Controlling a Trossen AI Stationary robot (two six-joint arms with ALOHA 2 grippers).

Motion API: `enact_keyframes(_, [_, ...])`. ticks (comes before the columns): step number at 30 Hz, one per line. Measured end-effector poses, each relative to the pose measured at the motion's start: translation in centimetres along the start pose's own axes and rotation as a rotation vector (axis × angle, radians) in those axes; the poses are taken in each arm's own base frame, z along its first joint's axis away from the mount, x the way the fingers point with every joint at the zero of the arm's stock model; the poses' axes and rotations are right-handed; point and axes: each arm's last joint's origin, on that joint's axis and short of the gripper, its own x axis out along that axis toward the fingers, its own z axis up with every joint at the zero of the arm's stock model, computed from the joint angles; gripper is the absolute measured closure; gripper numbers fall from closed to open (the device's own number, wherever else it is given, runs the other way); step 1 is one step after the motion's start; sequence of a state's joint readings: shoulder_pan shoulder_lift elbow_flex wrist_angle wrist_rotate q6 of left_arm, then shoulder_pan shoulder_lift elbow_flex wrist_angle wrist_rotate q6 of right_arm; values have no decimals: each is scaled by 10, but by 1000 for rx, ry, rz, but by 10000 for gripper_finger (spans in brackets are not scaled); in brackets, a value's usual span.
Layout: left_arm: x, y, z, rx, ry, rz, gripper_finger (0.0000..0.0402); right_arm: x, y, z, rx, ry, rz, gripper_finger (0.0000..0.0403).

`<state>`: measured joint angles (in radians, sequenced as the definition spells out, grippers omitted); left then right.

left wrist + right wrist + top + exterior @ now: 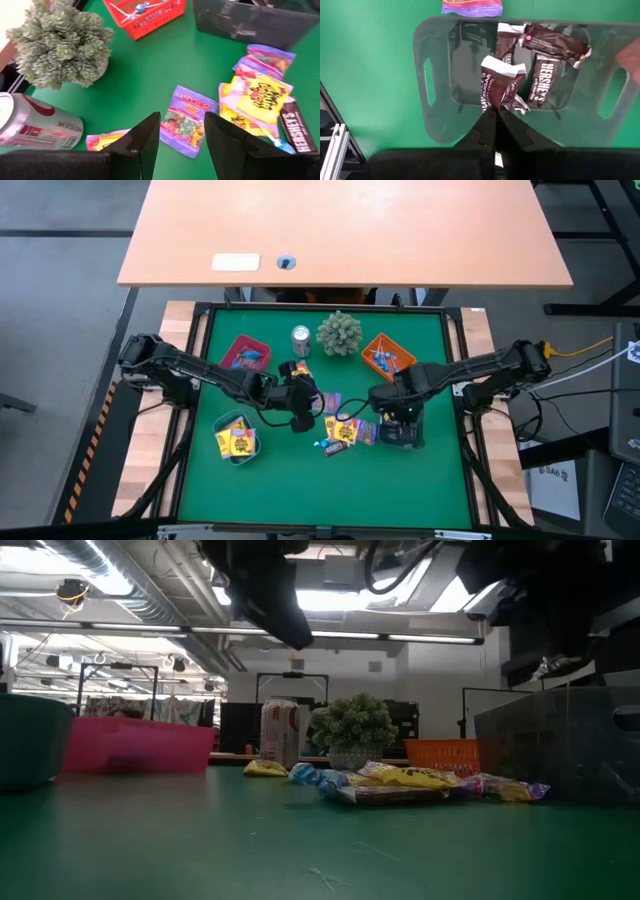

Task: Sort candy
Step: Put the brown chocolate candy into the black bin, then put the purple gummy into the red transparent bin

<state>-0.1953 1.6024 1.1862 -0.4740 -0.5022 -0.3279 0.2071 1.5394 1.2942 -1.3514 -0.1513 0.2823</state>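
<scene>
A loose pile of candy (340, 430) lies mid-table: yellow packets, purple packets, a blue piece and a dark bar. My left gripper (182, 135) hovers open above a purple packet (187, 120), touching nothing. My right gripper (495, 122) is shut on a brown mini bar (497, 87) over the smoky clear tray (435, 100), which holds more brown bars (552, 42). In the high view the left gripper (300, 408) is left of the pile and the right gripper (397, 415) is over the tray (402, 438). My right gripper pinches the brown mini bar by one end of its wrapper (492, 107) between the two fingertips, coming from above and pointing down. The bar hangs below the fingers over the tray's inside; whether its lower end touches the bars beneath, I cannot tell.
A teal bowl (237, 438) with yellow packets sits at the near left. A pink tray (245, 352), a silver can (301, 338), a green spiky plant (340, 332) and an orange basket (388, 355) with blue pieces line the far side. A yellow packet (102, 140) lies by the can.
</scene>
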Motion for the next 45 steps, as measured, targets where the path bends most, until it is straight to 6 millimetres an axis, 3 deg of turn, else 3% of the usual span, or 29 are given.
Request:
enact_keyframes(6, [5,9,2,-19,8,13,258,0,2,-1,-10,2,-1,369])
enact_keyframes(13, [11,18,6,3,37,-65,238,0,1,-1,-9,-7,-36,291])
enact_keyframes(20, [36,23,6,36,54,-110,198,0,0,0,-9,-17,-61,238])
enact_keyframes(29, [81,20,-8,131,124,-109,192,0,1,3,-13,-49,-53,236])
enact_keyframes(37, [110,17,-24,219,184,-103,192,0,3,7,-18,-90,-41,237])
enact_keyframes(45, [143,11,-40,201,220,-212,191,0,3,7,-18,-92,-41,237])
